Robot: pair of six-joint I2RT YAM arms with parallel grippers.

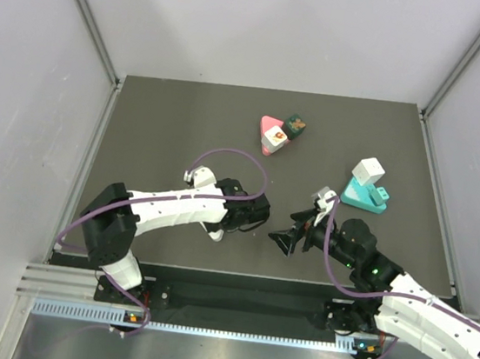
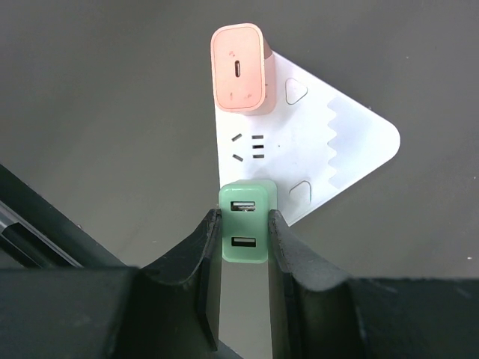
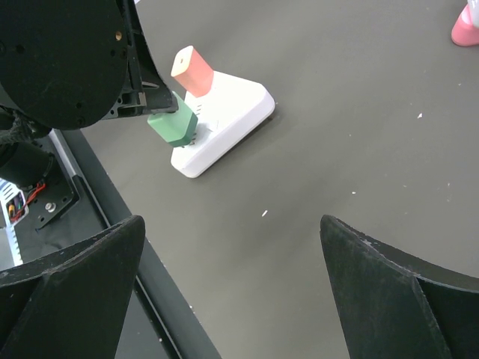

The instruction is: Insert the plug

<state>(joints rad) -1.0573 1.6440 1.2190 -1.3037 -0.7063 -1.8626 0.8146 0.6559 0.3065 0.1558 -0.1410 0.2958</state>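
Observation:
My left gripper (image 2: 245,218) is shut on a green plug (image 2: 244,238) with two USB ports in its face. It holds the plug tilted over the near corner of a white triangular socket block (image 2: 352,142). In the right wrist view the green plug (image 3: 174,126) has its prongs showing just above the block (image 3: 233,111). A pink plug (image 2: 238,69) stands in the block's far corner, and an empty socket (image 2: 251,147) lies between the two plugs. My right gripper (image 3: 232,224) is wide open and empty, to the right of the block. In the top view my left gripper (image 1: 249,214) hides most of the block (image 1: 216,234).
A pink triangular block (image 1: 269,137) with a white plug and a dark green plug (image 1: 296,126) sits at the back centre. A teal block (image 1: 366,198) carrying a white plug (image 1: 368,171) sits at the right. My right gripper (image 1: 297,229) hovers near the front.

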